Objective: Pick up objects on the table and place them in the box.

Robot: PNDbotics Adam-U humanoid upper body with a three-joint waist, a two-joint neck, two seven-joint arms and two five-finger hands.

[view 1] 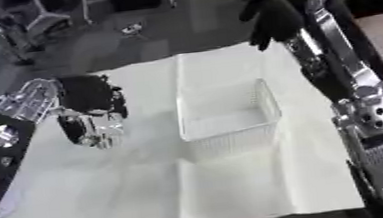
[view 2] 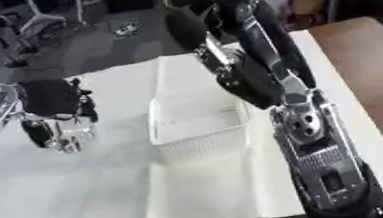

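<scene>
A white see-through mesh box (view 1: 229, 119) stands in the middle of the white-covered table (view 1: 149, 185). To its left, my left hand (view 1: 90, 98) hangs low over the cloth with its fingers (view 1: 108, 133) pointing down. They curl with the thumb round a small clear object (view 2: 73, 133) that I cannot make out further. My right hand (view 1: 270, 14) is raised high beyond the box's far right corner. Its fingers droop, relaxed, and hold nothing. The box looks empty from here.
My right forearm (view 2: 266, 73) slants across the view and hides part of the box's right side. A brown tabletop (view 2: 362, 64) shows to the right of the cloth. Chairs and stands are on the floor beyond the far edge.
</scene>
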